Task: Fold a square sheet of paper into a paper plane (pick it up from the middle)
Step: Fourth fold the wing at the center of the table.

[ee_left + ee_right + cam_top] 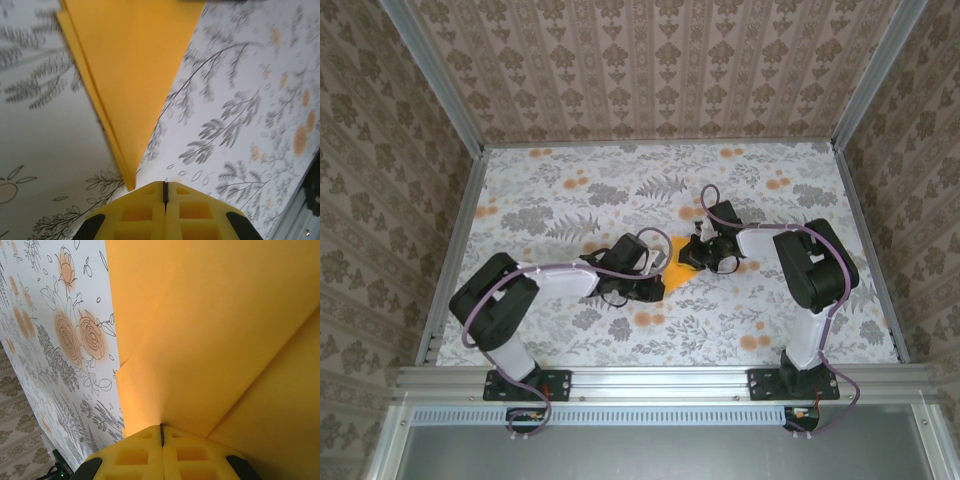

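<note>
Top external view: a table cloth (570,190) printed with grey leaves and orange flowers is seen, closed in by patterned walls (650,60) and a metal rail (660,378) along the lower edge. Near the middle of the frame the orange-yellow paper (676,270) is laid on the cloth, and much of it is covered by the two black wrists that meet over it.

The left gripper (652,285) is held at the paper's lower left side, its arm bent low and stretched rightward from the lower left. The right gripper (692,258) is held at the paper's right side, its arm folded sharply at the elbow.

In the left wrist view the yellow fingers (145,212) are pressed together with only a dark seam between them. The paper's folded point is seen just left of that seam, with layered edges along its left side. In the right wrist view the jaws are likewise closed, right at the paper's edge.

Whether any paper is pinched there cannot be told. The paper is cut off at the top of both wrist views, and the left wrist view is blurred.
</note>
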`<state>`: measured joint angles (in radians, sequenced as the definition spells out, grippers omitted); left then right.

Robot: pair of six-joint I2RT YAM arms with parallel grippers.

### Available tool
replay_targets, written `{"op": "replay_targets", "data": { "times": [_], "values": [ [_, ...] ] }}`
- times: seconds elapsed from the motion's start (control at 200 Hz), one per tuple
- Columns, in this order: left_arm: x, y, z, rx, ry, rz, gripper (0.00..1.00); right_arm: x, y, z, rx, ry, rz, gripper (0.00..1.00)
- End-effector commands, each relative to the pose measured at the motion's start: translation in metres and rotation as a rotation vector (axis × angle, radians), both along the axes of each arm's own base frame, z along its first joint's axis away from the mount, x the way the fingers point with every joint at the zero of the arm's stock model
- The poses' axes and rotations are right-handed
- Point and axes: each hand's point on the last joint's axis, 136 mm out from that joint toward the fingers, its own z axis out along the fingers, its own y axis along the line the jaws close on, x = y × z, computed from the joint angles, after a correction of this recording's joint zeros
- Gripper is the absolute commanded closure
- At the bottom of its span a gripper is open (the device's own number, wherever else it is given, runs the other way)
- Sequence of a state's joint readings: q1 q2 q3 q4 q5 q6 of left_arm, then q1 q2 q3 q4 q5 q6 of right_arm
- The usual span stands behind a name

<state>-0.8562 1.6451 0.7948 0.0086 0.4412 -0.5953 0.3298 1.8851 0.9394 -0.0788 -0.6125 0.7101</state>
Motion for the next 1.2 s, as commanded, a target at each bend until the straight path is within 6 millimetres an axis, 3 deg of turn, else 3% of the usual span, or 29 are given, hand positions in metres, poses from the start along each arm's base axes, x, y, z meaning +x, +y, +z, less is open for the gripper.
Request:
{"op": "replay_targets", "data": {
  "times": [0.0, 0.14, 0.38, 0.685, 0.815, 1.01, 1.195],
  "values": [
    [0.027, -0.011, 0.02, -0.041, -0.069, 0.074, 1.0, -0.035, -0.04, -0.061, -0.218, 0.178, -0.067, 0.94],
    [0.043, -0.015, 0.008, -0.004, -0.066, 0.113, 1.0, -0.035, -0.039, -0.06, -0.206, 0.179, -0.069, 0.94],
    [0.036, -0.014, -0.017, 0.051, 0.002, 0.099, 1.0, -0.027, -0.031, -0.047, -0.16, 0.132, -0.06, 0.94],
    [0.014, 0.002, -0.05, 0.155, 0.096, 0.077, 1.0, -0.004, -0.009, 0.001, -0.015, -0.037, -0.021, 0.94],
    [0.013, 0.007, -0.054, 0.182, 0.099, 0.088, 1.0, -0.008, 0.002, 0.024, 0.04, -0.105, 0.016, 0.93],
    [0.014, 0.007, -0.052, 0.186, 0.09, 0.089, 1.0, -0.032, 0.016, 0.014, 0.021, -0.079, 0.067, 0.93],
    [0.013, 0.006, -0.053, 0.192, 0.094, 0.084, 1.0, -0.04, 0.025, 0.002, 0.001, -0.058, 0.1, 0.93]
  ]
}}
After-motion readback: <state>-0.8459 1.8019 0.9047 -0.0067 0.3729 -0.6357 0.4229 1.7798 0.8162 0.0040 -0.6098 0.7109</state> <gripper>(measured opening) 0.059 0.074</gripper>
